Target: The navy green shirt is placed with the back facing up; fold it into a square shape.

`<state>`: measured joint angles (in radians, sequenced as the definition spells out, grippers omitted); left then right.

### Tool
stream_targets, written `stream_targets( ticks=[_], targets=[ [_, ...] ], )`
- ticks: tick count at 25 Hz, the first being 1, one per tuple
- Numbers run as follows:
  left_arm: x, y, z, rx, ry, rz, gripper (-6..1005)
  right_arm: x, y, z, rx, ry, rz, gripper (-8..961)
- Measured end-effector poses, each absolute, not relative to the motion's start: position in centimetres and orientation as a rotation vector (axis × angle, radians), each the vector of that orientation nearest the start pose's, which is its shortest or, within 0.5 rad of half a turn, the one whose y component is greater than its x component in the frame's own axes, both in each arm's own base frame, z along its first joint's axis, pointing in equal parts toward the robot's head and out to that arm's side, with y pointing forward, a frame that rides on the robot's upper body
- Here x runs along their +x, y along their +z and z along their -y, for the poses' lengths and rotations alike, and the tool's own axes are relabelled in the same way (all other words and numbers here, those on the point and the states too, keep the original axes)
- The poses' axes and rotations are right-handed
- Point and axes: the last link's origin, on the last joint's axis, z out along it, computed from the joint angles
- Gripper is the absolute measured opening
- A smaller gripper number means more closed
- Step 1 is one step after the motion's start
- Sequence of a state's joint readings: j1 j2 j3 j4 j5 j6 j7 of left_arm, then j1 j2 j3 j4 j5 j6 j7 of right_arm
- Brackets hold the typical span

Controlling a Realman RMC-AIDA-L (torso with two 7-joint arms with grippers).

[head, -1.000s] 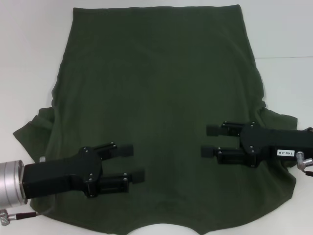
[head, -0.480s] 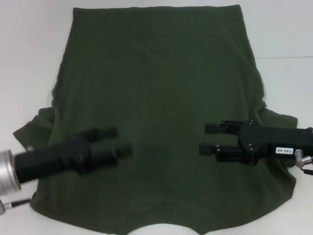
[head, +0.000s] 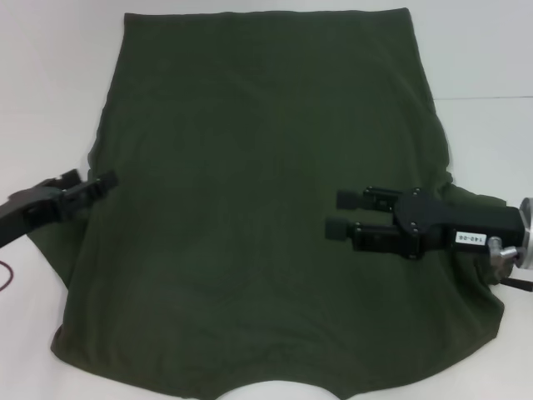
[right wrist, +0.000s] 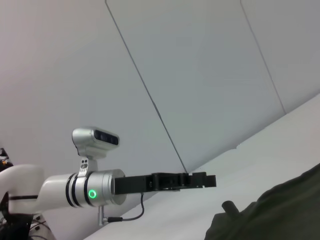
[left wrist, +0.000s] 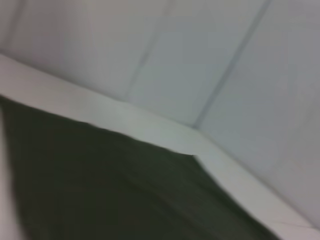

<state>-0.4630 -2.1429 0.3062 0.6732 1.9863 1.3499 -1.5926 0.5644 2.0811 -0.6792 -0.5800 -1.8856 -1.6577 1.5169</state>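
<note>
Since the earlier frame, my left gripper (head: 107, 179) has swung off the middle of the cloth out to its left edge, and the right gripper (head: 340, 213) has edged slightly inward. I find the navy green shirt (head: 258, 183) lying flat, back up, on the white surface (head: 50, 100); no fold is made, so all folding remains (the left sleeve is bunched under the arm). Left arm reaches in low from the side; its jaws stand open. Right arm lies level over the right flank, jaws spread, empty.
</note>
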Motion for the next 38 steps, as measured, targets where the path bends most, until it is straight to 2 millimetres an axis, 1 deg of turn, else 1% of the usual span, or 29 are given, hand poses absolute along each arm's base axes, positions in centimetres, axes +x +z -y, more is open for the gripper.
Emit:
stream_targets(
  ticks=[7, 11, 16, 19, 38],
  targets=[
    [-34.3, 3.8, -34.3, -1.949, -0.736, 1.16, 875, 22.8, -0.8, -33.7, -2.724, 0.986, -0.843, 772],
    [-35.0, 3.5, -34.9, -1.923, -0.649, 1.163, 875, 22.8, -0.9, -33.9, -2.715, 0.98, -0.852, 772],
    [-35.3, 2.5, -35.4, -1.919, -0.56, 1.164, 875, 22.6, -0.9, -34.0, -2.714, 0.982, -0.863, 771],
    [-35.3, 2.1, -35.5, -1.929, -0.543, 1.162, 874, 22.5, -0.9, -34.1, -2.714, 0.983, -0.872, 771],
    [-35.2, 1.9, -35.8, -1.932, -0.515, 1.147, 875, 22.6, -0.8, -34.1, -2.712, 0.986, -0.875, 770]
  ],
)
